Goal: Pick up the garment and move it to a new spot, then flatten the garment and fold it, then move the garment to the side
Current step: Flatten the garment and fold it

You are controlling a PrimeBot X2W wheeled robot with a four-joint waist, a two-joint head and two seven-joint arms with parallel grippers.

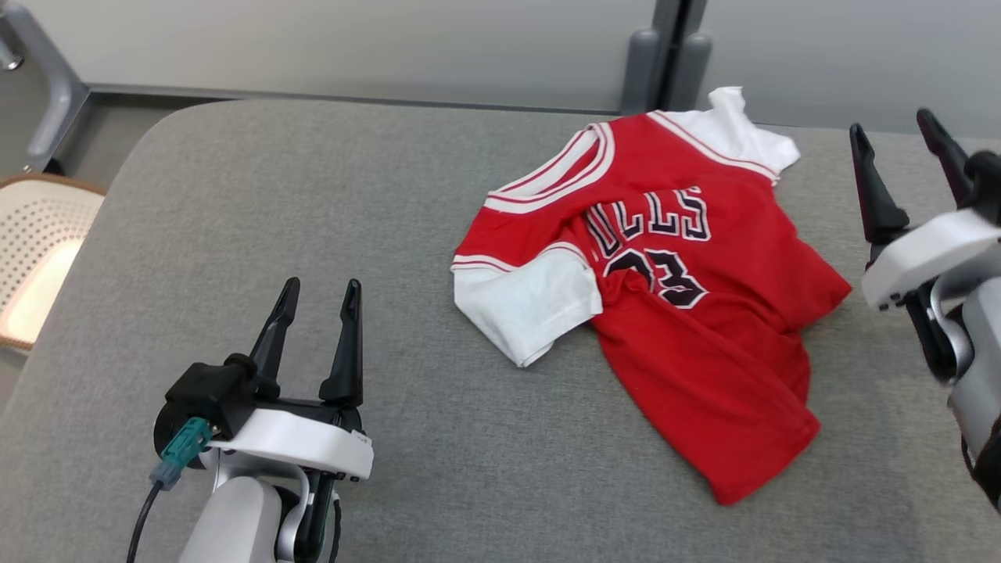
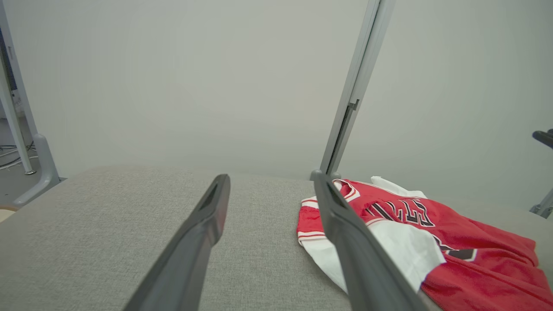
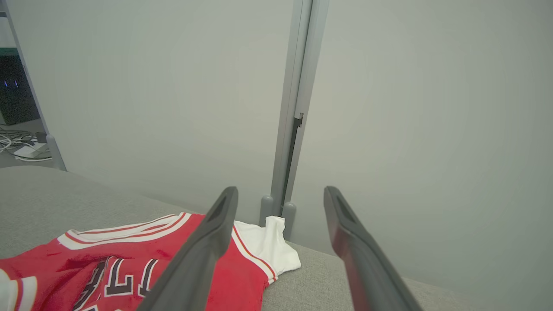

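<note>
Off at the far left, past the edge, stands a pale perforated basket [image 1: 35, 250] with a brown rim. Next comes the grey cloth-covered counter [image 1: 258, 188], and over its near-left part hangs the left pincer [image 1: 322, 283], its two dark fingers spread apart with nothing between them and pointing away across the counter, well apart from the garment. The garment [image 1: 672, 313], a red jersey with white sleeves and white-and-red striped trim, lies rumpled on the right half of the counter, nearer the far edge. One white sleeve sticks out toward the left, and the other pokes up at the far side, close to the grey post [image 1: 665, 55] of the partition behind. Its dark lettering and number are creased by folds across the chest, and the hem trails toward the near right. At the right edge, just beside the jersey, the right pincer [image 1: 892, 123] has its fingers parted too, holding nothing.
</note>
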